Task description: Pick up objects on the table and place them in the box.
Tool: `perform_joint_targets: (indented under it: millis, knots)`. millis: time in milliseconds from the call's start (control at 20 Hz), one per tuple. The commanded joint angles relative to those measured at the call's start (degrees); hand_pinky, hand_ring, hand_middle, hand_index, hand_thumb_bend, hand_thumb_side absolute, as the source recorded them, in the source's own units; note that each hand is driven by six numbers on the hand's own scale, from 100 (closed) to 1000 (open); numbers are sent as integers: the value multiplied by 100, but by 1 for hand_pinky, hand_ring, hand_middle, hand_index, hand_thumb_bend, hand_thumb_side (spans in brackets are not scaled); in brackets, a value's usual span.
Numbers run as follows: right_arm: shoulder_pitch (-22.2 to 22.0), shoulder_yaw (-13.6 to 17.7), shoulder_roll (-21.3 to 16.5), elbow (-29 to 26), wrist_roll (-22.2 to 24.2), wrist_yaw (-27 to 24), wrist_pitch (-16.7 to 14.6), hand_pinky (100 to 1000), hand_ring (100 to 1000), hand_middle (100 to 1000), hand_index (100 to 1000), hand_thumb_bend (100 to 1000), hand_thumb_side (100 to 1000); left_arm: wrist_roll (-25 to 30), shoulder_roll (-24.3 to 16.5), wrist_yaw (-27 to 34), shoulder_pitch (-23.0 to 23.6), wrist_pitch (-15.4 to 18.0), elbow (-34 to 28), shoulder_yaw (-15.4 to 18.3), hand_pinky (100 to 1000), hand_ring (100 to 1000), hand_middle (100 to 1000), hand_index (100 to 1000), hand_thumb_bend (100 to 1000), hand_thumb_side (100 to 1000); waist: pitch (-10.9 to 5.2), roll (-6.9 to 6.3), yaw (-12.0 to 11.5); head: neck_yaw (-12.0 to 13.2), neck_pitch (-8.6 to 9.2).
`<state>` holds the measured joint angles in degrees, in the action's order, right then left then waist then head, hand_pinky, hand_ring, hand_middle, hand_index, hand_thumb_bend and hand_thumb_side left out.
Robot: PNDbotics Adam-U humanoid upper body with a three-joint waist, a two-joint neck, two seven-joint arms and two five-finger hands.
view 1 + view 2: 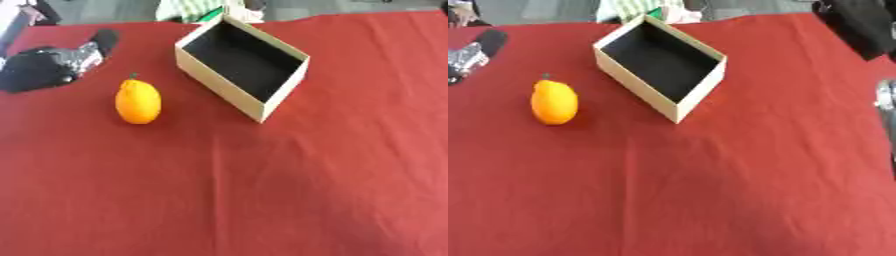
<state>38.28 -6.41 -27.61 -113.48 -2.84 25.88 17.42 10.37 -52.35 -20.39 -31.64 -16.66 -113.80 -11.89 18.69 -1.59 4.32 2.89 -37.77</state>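
Note:
An orange fruit (138, 102) with a small green stem lies on the red tablecloth, left of centre. To its right, a hand's width away, stands a beige open box (220, 81) with a black, empty inside, turned at an angle. My left hand (48, 65) hangs above the cloth at the far left, up and to the left of the fruit and apart from it, with a finger (104, 38) stretched out straight and nothing held. A black part of my right arm (857, 27) shows at the upper right corner of the right eye view, far from both objects.
The red cloth (262, 190) covers the whole table. A silver piece (885, 100) pokes in at the right edge. Green-and-white striped fabric (188, 10) lies just beyond the table's far edge behind the box.

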Motion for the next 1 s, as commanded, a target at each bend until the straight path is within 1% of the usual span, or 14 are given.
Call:
perform_joint_targets:
  millis: [50,100,150,200,250,400,500,650,750,800,1000]
  knots:
    - [89,4,-146,-112,35,10,-4,929,827,685,878,100,781,735,-477,44,-213,-280,-77,-268,632,782,742,845,662,523,-136,-8,16,20,-4]
    - [93,-1,-143,-112,41,9,-5,930,827,685,878,100,781,970,-520,37,-282,-345,-78,-357,633,783,741,846,691,506,-137,-12,24,23,-2]
    - [94,-5,-139,-112,46,7,-6,930,827,685,878,100,781,1194,-546,13,-355,-396,-75,-435,634,784,736,839,732,459,-140,-16,30,29,0]
    - [95,-9,-135,-112,49,4,-9,930,827,685,878,100,781,1413,-559,-43,-430,-435,-62,-503,634,784,735,837,736,454,-142,-20,33,34,2]
    - [94,-13,-132,-112,52,2,-11,930,827,684,878,100,782,1618,-554,-110,-488,-463,-30,-561,633,784,736,836,753,423,-144,-24,37,38,0]
    - [89,-19,-129,-112,59,-5,-9,930,827,683,878,100,781,2081,-481,-263,-627,-518,198,-685,630,789,746,829,725,376,-149,-29,44,41,8]
    - [89,-19,-127,-112,58,-9,-7,930,826,682,877,100,781,2245,-415,-292,-699,-524,404,-766,624,794,752,827,652,322,-150,-25,51,42,13]
    - [88,-18,-120,-112,56,-20,-1,930,826,681,877,100,778,2341,-300,-449,-820,-463,722,-896,621,805,769,823,435,172,-146,-11,60,42,13]
    - [87,-19,-115,-112,57,-28,3,930,826,681,877,100,782,2346,-205,-606,-908,-388,916,-977,619,806,769,820,300,100,-142,-3,59,42,14]
    - [87,-20,-113,-112,57,-33,6,930,826,681,877,100,782,2345,-154,-702,-958,-346,1014,-1019,619,808,770,819,274,100,-140,2,57,39,15]
    - [83,-26,-102,-112,59,-50,12,930,825,679,878,100,783,2278,60,-1093,-1142,-192,1339,-1129,627,818,777,815,292,100,-135,14,52,37,22]
